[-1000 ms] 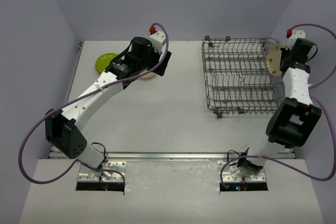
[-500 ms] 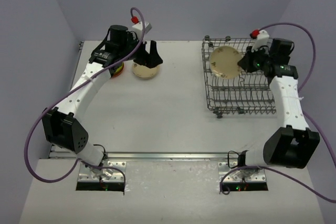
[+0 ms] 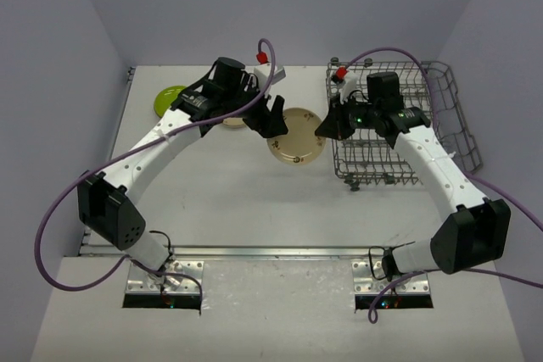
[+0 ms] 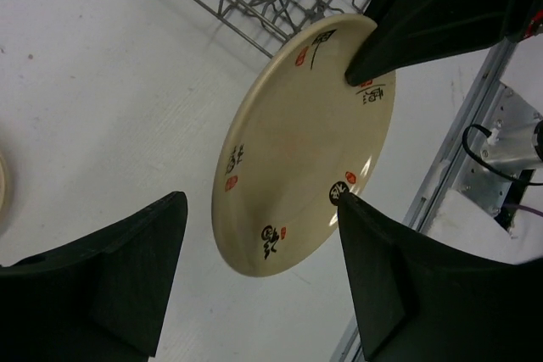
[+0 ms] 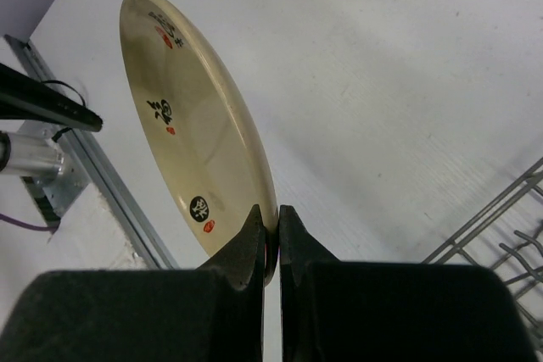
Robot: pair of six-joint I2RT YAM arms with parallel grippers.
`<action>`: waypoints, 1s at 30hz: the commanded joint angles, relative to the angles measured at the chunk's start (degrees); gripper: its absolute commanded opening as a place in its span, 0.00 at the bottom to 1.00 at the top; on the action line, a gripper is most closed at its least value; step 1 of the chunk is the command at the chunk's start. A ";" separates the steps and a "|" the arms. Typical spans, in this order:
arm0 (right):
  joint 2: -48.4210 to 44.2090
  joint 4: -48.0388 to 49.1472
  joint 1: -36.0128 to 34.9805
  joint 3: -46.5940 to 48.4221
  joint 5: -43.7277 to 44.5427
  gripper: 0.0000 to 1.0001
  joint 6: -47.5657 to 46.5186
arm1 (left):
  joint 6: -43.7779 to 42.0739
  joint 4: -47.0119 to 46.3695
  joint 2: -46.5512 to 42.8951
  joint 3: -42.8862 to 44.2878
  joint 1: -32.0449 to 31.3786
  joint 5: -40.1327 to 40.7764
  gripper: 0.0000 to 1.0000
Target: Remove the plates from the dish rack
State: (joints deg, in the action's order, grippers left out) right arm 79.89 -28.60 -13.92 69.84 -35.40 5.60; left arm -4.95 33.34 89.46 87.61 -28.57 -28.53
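Observation:
A beige plate [image 3: 297, 146] with black and red marks hangs on edge above the table, left of the dish rack [image 3: 382, 158]. My right gripper [image 3: 325, 127] is shut on its right rim [image 5: 270, 228]. From the left, my left gripper [image 3: 273, 118] stands open, and the plate's near edge [image 4: 280, 235] lies between its fingers. Its right fingertip [image 4: 348, 203] sits at the plate's rim while the left finger [image 4: 127, 269] stays well apart. In the right wrist view the plate [image 5: 187, 116] is seen at a steep slant.
A lime green plate [image 3: 168, 99] lies at the back left. A beige plate [image 3: 231, 123] on the table peeks out under the left arm. The rack's wire side [image 3: 454, 116] juts out to the right. Walls close in the table's back and sides.
My right gripper carried the beige plate from above the rack leftward to the table's middle. My left gripper swung right from the stacked plates to the plate's free edge, jaws narrowing a little.

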 commanded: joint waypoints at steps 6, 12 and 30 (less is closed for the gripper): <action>-1.22 3.28 -0.84 1.70 -3.09 0.00 3.54 | -1.29 -0.99 1.86 0.37 -0.17 4.97 0.37; -1.52 2.28 -0.80 1.49 -0.41 0.31 3.64 | -1.20 0.41 3.40 1.60 0.46 5.33 0.00; -6.07 -1.38 4.26 -7.62 7.89 0.99 -1.39 | 4.06 12.96 38.16 35.62 26.99 2.89 0.00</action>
State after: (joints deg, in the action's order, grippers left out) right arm 75.37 -30.59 -11.12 63.14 -28.62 5.58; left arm -1.95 43.80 123.96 116.41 -1.27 -24.93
